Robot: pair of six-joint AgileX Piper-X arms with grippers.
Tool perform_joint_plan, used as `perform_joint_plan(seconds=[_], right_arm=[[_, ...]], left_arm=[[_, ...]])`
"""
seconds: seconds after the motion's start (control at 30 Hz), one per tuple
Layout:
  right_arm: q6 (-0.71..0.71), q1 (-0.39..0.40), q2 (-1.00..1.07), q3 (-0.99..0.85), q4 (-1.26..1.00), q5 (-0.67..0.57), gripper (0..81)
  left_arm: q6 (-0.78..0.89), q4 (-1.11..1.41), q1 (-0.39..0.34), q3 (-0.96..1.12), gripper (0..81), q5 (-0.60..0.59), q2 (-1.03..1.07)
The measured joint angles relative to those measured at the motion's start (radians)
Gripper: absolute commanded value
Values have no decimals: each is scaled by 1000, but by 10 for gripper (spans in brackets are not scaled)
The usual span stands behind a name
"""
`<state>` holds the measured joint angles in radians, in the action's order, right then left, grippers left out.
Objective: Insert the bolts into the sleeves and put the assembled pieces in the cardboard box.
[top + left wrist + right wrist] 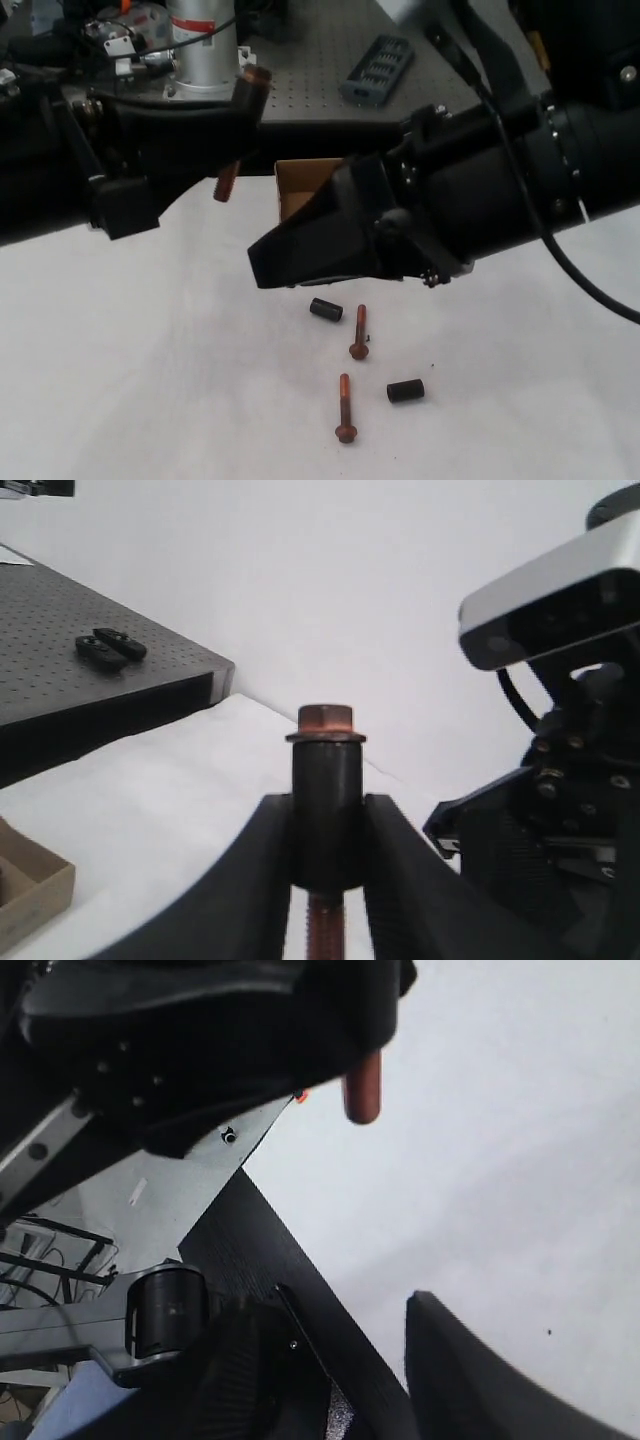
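High view: held bolt (226, 182) near-vertical, head uppermost.

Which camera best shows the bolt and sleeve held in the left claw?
The left wrist view: the sleeve sits clamped in the left claw, with the bolt through it, head seated against its end. In the high view the bolt's ends stick out past the claw; the right wrist view catches its shank tip.

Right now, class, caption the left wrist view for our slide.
Left gripper holds a black sleeve with a copper bolt through it.
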<state>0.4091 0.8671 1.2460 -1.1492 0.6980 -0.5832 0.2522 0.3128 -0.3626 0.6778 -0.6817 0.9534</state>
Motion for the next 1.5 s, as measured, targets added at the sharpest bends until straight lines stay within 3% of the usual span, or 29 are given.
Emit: perform_joint_plan(seconds=[0.2, 0.4, 0.53, 0.67, 1.0, 1.07, 1.3, 1.5], right_arm=[[-152, -79, -3, 0, 163, 9, 352], [-282, -174, -8, 0, 328, 119, 313], [-342, -245, -13, 0, 403, 184, 203], [-351, -280, -13, 0, 414, 208, 2], [-357, -283, -13, 0, 382, 216, 29], [-357, -284, -13, 0, 374, 218, 29], [-357, -295, -13, 0, 356, 218, 29], [-357, -347, -13, 0, 352, 218, 29]], left_arm=[[-64, 2, 0, 22, 7, 13, 59], [-101, 2, 0, 113, 7, 13, 232], [-108, 3, 0, 201, 7, 16, 359], [-107, 4, 0, 325, 7, 21, 552], [-115, -22, 0, 729, 7, 28, 1069], [-115, -35, 0, 805, 52, 39, 1140], [-115, -119, 0, 996, 329, 106, 1318], [-115, -216, 0, 1090, 336, 169, 1389]])
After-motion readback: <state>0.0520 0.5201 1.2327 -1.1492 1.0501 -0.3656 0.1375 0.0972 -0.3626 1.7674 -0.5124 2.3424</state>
